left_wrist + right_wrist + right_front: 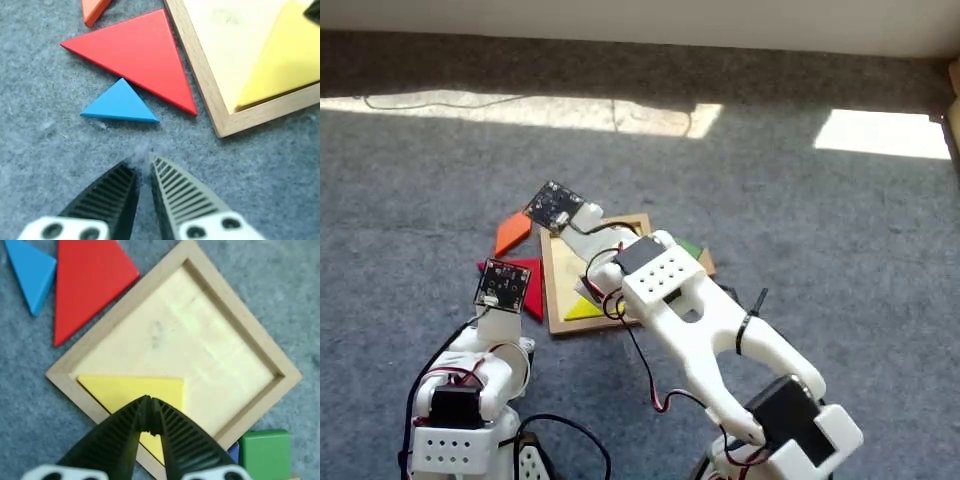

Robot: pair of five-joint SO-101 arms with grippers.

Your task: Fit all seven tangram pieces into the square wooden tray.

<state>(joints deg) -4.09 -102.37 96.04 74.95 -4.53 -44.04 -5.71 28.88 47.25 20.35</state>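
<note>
Grey carpet (840, 230) bore the square wooden tray (245, 321), with a yellow triangle (125, 387) in one corner and a red triangle (140, 55) and blue triangle (120, 102) just outside the rim. The right gripper (148, 402) hung clenched over the yellow triangle, and the left gripper (143, 165) was closed on nothing above the carpet

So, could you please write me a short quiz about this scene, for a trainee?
1. True or false: the red triangle lies inside the tray.
2. What colour is the piece inside the tray? A blue, B yellow, C green.
3. Which arm's gripper hangs over that piece?
Key: 1 false; 2 B; 3 the right gripper.
</note>
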